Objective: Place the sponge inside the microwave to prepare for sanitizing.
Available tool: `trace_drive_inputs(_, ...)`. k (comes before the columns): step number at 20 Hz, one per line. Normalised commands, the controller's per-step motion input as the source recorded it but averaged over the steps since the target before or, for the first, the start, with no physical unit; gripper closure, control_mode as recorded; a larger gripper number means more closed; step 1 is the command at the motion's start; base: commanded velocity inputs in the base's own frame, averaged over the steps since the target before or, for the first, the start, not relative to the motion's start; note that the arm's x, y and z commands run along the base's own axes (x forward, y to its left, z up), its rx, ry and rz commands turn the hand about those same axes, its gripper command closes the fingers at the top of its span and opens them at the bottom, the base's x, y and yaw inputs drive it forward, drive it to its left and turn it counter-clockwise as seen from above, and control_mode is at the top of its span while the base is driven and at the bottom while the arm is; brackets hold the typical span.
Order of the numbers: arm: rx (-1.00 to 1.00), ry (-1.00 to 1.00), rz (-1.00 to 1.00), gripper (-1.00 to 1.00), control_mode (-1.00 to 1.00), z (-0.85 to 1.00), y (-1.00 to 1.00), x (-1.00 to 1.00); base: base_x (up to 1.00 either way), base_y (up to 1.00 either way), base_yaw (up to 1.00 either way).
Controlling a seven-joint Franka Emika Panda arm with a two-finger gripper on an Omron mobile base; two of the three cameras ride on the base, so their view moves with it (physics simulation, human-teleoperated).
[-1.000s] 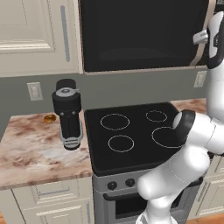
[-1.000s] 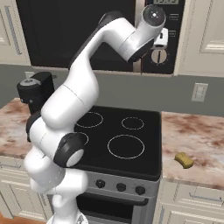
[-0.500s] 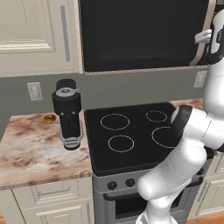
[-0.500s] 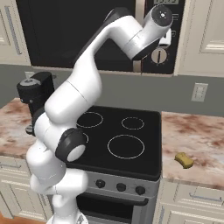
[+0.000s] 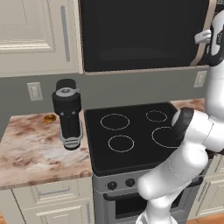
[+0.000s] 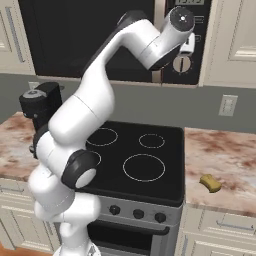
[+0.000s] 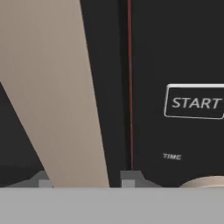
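End effector pinching the microwave's handle, sponge on the counter by the stovetop.

In the hand view the end effector (image 7: 81, 180) has its two grey fingertips (image 7: 131, 178) on either side of the beige handle (image 7: 61, 96) of the microwave (image 6: 90, 35) — jaws drawn in against it. Right of the handle on the black control panel sit a START button (image 7: 194, 102) and, below it, the word TIME. The microwave door is shut. The sponge (image 6: 210, 183) lies on the marbled counter (image 6: 225, 160) right of the stovetop (image 6: 140, 160), well apart from the microwave above — a dark coffee machine stands left of the stovetop.
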Motion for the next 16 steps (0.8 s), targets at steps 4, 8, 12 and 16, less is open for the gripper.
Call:
trace_drive_inputs(4, 0.0, -0.02, -0.2, 1.0, -1.0, 0.0, 0.23, -0.71, 0.0, 0.0, 0.0)
trace_drive_inputs(8, 0.0, -0.03, -0.18, 1.0, -1.0, 0.0, 0.15, -1.0, 0.0, 0.0, 0.0)
trace_drive_inputs(12, -0.01, -0.02, -0.15, 1.0, -1.0, 0.0, 0.15, -0.77, 0.0, 0.0, 0.0)
trace_drive_inputs(16, -0.02, 0.0, -0.25, 1.0, -1.0, 0.0, 0.28, -0.61, 0.0, 0.0, 0.0)
